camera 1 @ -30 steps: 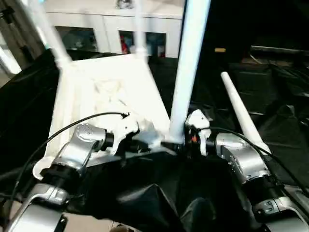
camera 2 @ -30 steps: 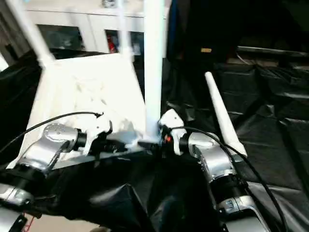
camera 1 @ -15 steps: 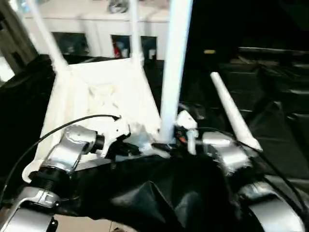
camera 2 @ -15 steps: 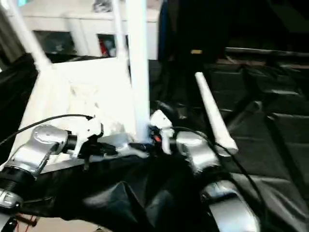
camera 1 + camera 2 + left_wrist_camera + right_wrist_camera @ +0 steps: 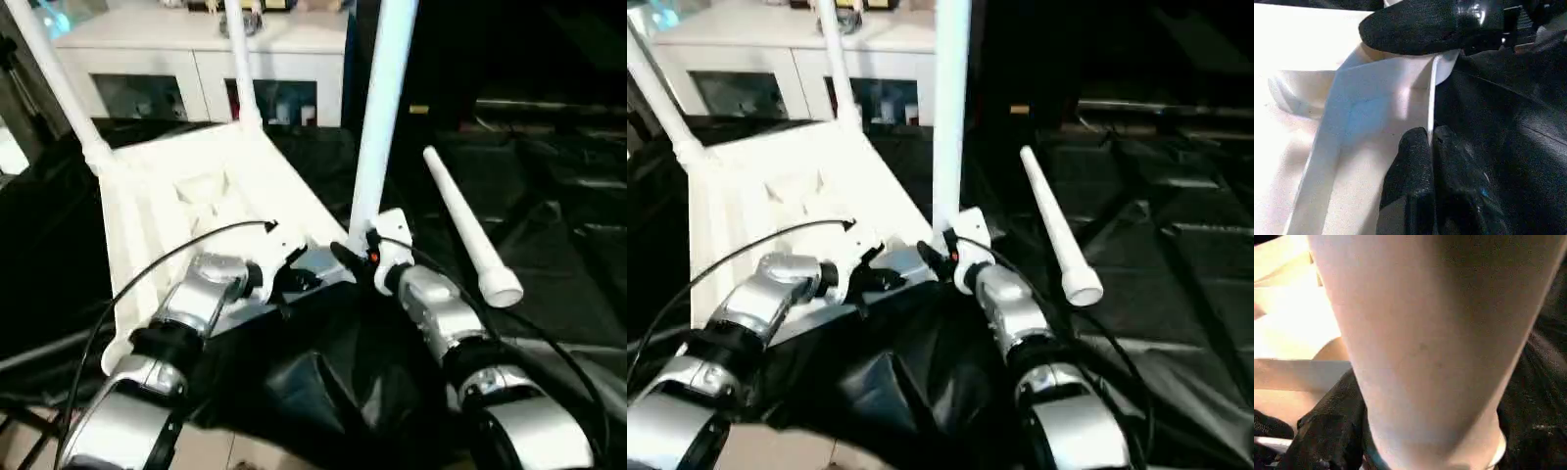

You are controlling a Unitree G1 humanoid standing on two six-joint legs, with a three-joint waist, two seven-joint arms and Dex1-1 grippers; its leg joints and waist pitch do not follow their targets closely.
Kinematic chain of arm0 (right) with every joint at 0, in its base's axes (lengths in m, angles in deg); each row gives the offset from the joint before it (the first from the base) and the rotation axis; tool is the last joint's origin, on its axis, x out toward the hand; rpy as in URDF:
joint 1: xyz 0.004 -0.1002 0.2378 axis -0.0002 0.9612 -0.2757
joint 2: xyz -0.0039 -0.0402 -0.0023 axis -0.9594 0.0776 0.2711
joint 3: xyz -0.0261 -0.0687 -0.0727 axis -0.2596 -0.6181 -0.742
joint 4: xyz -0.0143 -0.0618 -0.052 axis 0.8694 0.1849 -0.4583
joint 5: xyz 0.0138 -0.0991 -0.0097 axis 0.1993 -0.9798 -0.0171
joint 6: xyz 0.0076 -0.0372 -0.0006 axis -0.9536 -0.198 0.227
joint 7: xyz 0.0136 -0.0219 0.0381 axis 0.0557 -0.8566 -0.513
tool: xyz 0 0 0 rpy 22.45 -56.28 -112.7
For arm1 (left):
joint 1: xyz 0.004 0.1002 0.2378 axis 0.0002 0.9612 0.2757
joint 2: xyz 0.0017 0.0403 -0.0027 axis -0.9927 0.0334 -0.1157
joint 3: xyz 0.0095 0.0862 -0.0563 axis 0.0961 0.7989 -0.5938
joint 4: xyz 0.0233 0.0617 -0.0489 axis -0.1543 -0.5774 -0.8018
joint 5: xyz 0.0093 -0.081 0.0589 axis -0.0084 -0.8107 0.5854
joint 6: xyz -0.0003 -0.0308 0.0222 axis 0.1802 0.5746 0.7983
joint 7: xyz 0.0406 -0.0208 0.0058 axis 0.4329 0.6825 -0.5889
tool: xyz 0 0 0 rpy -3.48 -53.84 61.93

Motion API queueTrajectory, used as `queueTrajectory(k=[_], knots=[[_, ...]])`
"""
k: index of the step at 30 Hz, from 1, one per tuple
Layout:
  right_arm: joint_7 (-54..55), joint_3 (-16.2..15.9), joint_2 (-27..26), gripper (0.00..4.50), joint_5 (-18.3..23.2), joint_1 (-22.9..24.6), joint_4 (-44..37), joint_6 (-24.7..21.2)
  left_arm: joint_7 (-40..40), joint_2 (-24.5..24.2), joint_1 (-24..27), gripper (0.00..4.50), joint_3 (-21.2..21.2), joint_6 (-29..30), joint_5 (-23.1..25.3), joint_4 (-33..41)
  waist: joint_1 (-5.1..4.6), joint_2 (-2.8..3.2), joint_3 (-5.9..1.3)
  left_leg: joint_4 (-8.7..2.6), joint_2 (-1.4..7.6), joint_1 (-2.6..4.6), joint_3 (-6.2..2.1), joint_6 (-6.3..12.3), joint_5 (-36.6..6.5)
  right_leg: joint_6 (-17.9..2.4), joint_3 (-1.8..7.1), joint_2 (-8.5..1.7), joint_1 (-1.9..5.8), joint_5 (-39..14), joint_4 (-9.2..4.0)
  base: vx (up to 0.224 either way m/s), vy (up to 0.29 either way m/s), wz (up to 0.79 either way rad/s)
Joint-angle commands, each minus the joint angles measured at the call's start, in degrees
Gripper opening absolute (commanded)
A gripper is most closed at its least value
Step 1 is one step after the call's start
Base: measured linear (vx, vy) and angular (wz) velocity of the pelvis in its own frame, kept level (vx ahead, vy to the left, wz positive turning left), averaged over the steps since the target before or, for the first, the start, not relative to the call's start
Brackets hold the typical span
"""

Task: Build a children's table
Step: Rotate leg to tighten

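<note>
Low over the upturned table (image 5: pixel 186 196), the left end effector (image 5: pixel 1430 142) pinches its edge, while the right end effector (image 5: pixel 355 260) clasps an upright leg (image 5: pixel 377 127).

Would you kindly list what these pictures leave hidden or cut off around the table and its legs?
- Near upright leg: top cut off by the head views' upper edge.
- Its socket: covered by the right gripper.
- Tabletop: near edge hidden behind the left forearm.
- Right wrist view: that leg blocks the view between the gripper's own fingers.
</note>
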Motion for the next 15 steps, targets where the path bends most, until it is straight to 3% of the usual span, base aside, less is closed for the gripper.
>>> queueTrajectory(k=[1, 2, 3, 4, 5, 6, 7, 8, 9, 11, 13, 15], knots=[[-6.3, -4.9, -5.8, 3.57, -0.6, 1.3, -0.6, -2.5, -1.9, 2.6, -3.2, 0.0, 0.1, -2.2, -1.2, 2.0, 1.31, -2.33, -3.25, 4.22, -0.66, 4.37, -2.17, 0.79, -18.9, -0.6, 3.91, -7.03, -4.19, -53.3, -12.39, 0.052, -0.094, -0.03], [-7.1, -5.5, -5.2, 3.57, -0.9, 1.7, -2.1, -2.7, -0.9, 2.1, -2.7, 0.0, 0.4, -2.7, -1.3, 2.4, 2.0, -1.71, -2.98, 1.1, 0.37, -1.34, -3.87, 2.62, -9.5, -0.9, 4.33, -7.73, 1.17, -50.0, -10.29, 0.052, -0.094, -0.03], [-7.5, -5.8, -4.8, 3.7, -1.2, 2.1, -3.3, -3.0, -0.3, 1.8, -2.5, 0.0, 0.5, -3.1, -1.3, 2.5, 2.27, -0.93, -2.91, -0.5, 0.9, -1.77, -4.2, 1.65, -10.0, -1.0, 2.94, -6.51, 1.08, -47.7, -9.99, 0.072, -0.037, -0.29], [-8.7, -6.4, -4.0, 3.7, -1.3, 2.5, -4.9, -3.3, 0.5, 1.3, -2.2, 0.0, 0.4, -3.4, -1.4, 2.9, 1.54, -0.12, -3.71, -2.9, 1.97, -2.71, -4.58, 0.18, -12.5, -2.3, 1.48, -3.77, 1.73, -34.6, -7.98, 0.075, 0.007, -0.27], [-9.6, -6.7, -3.5, 3.7, -1.3, 2.9, -6.0, -3.5, 0.9, 1.1, -2.0, 0.0, 0.4, -3.6, -1.4, 3.0, 1.31, 0.76, -4.2, -3.48, 2.8, -1.84, -4.86, -0.4, -16.5, -5.1, 1.34, -3.0, 1.32, -23.3, -6.96, 0.075, 0.007, -0.27], [-10.7, -7.0, -2.7, 3.7, -1.2, 3.3, -7.3, -3.8, 1.4, 0.8, -1.7, 0.0, 0.4, -3.9, -1.5, 3.2, 1.31, 0.76, -4.2, -3.48, 2.8, -1.84, -4.86, -0.4, -16.5, -5.1, 1.34, -3.0, 1.32, -23.3, -6.96, 0.0, 0.0, 0.0], [-13.5, -7.6, -0.9, 3.7, -0.8, 4.2, -10.2, -4.4, 2.2, 0.1, -1.2, 0.0, 0.3, -3.8, -1.7, 3.7, 1.15, 0.66, -4.11, -3.43, 2.74, -1.09, -4.11, -0.5, -20.5, -9.6, 1.73, -2.72, 0.84, -15.2, -6.76, 0.0, 0.0, 0.0], [-14.5, -7.7, -0.3, 3.7, -0.6, 4.5, -11.1, -4.5, 2.4, -0.1, -1.0, 0.0, 0.2, -3.8, -1.7, 3.9, 1.13, 0.39, -3.9, -3.41, 2.55, -1.08, -3.86, -0.21, -21.5, -10.0, 1.73, -2.68, 0.97, -16.1, -6.89, 0.0, 0.0, 0.0], [-15.2, -7.7, 0.1, 3.7, -0.5, 4.8, -11.9, -4.6, 2.5, -0.3, -0.8, 0.0, 0.2, -3.9, -1.7, 4.0, 1.24, -0.02, -3.73, -3.16, 2.25, -0.8, -3.47, 0.27, -22.7, -9.5, 1.85, -2.95, 0.74, -21.0, -7.44, 0.0, 0.0, 0.0], [-17.0, -7.6, 2.1, 3.7, 0.2, 6.0, -15.4, -5.6, 3.9, -1.2, -0.1, 0.0, 0.4, -4.6, -1.7, 4.6, 1.35, -0.19, -3.74, -3.06, 2.1, -0.91, -3.32, 0.67, -21.0, -8.2, 2.16, -3.27, 0.77, -25.4, -7.86, 0.0, 0.0, 0.0], [-19.1, -7.7, 4.0, 3.7, 0.5, 7.4, -18.8, -6.6, 5.9, -2.3, 0.6, 0.0, 0.5, -5.1, -2.0, 5.3, 1.68, 0.05, -3.99, -3.21, 2.49, -1.2, -3.17, 1.19, -17.6, -8.1, 2.45, -3.12, 0.78, -21.9, -7.54, 0.0, 0.0, 0.0], [-20.4, -7.8, 5.4, 3.7, 0.3, 8.5, -21.3, -6.9, 8.5, -3.4, 1.3, 0.0, 0.9, -6.1, -2.3, 6.2, 1.8, 0.04, -4.21, -3.17, 2.6, -1.3, -3.03, 1.34, -15.8, -9.4, 2.53, -2.93, 0.96, -17.5, -6.99, 0.026, -0.005, 0.02]])
